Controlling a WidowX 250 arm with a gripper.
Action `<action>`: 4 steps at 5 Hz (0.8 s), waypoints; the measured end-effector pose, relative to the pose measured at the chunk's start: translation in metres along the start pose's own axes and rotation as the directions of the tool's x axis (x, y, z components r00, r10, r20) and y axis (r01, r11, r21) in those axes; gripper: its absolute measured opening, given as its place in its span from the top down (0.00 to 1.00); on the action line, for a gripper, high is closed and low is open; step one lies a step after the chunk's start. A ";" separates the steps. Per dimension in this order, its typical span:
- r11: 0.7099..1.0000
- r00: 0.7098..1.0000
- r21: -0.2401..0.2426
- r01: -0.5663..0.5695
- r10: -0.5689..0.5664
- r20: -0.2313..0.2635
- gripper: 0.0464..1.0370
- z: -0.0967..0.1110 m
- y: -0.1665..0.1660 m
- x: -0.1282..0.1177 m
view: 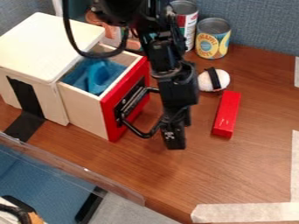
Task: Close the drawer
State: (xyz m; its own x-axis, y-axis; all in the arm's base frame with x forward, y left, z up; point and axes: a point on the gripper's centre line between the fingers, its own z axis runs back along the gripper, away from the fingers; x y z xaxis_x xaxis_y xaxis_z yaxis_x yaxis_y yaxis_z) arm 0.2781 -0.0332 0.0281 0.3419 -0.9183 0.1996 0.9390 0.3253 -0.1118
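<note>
Drawer is sitting pulled out of its white cabinet, left of centre in the frame, and a blue cloth is lying inside it. Its red front is facing right, with the long lower edge running from lower left up toward upper right. The end effector is hanging just right of that front, low near the frame's centre, beside the black handle; whether it is touching the handle I cannot tell, nor whether it is released or clenched. So the drawer is lying to the left of the end effector, and the cabinet beyond it is marking the way home: the coming push should be heading left and slightly up the frame, square to the red front. A skewed shove could be catching the handle or turning the whole cabinet. The desk is leaving room at lower right for backing off, while a red block is lying farther right, and a clear rim is bounding the lower left.
</note>
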 end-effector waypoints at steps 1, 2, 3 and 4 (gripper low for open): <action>0.999 0.991 0.004 -0.043 0.043 -0.125 0.04 0.003 0.004 -0.012; 0.998 0.975 0.000 -0.070 0.068 -0.211 0.04 0.004 0.002 -0.019; 0.995 0.961 0.001 -0.103 0.100 -0.257 0.04 0.006 0.000 -0.027; 0.990 0.943 0.003 -0.144 0.138 -0.304 0.04 0.009 0.000 -0.039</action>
State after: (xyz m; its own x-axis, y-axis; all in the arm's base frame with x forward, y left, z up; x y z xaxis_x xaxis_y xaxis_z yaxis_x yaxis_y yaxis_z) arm 0.2649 0.0046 0.0296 0.4401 -0.8894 -0.1234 0.8803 0.4545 -0.1362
